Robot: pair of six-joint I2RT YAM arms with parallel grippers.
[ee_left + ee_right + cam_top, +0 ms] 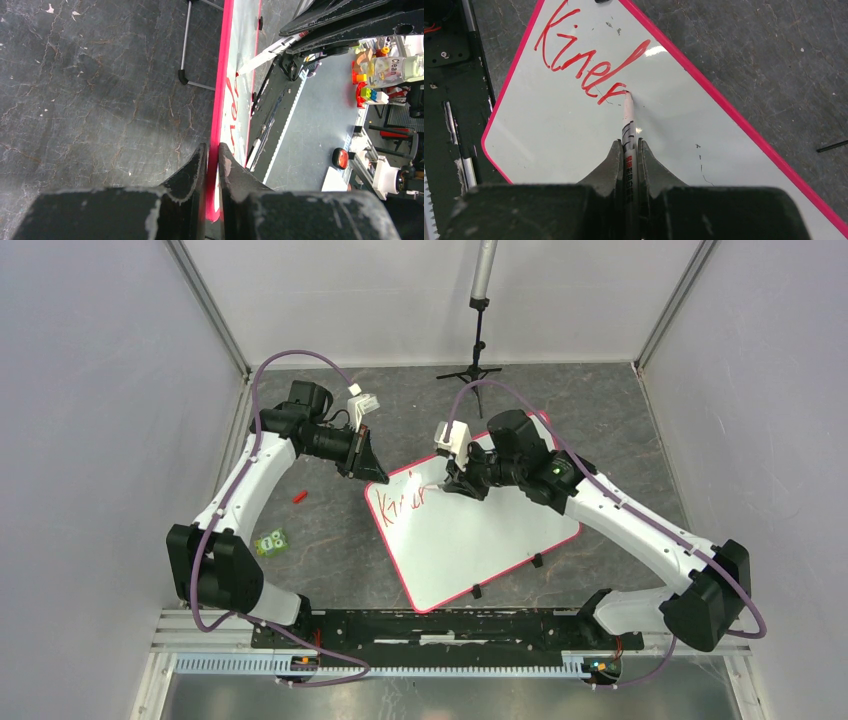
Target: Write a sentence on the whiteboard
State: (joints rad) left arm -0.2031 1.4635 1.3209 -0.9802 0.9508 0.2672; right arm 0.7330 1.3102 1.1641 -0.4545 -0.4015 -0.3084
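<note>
My right gripper has its jaws drawn narrow around a white-barrelled marker, which runs straight out between the fingers. Its tip touches the whiteboard at the end of the last red stroke. The sentence so far reads "Kinel" plus one more letter, perhaps an r, though I cannot make it out for sure from the wrist view. The writing sits in the far left corner of the board. My left gripper is nearly closed too, its two fingers pinching the pink rim at that same far left corner, the rim running out between them. From above, the whiteboard lies skewed on the dark table in the middle, between the two arms, with small black clips on its near edge. Left of it, well apart, lie a small red piece and a green block. A tripod stand stands beyond the board's far edge.
</note>
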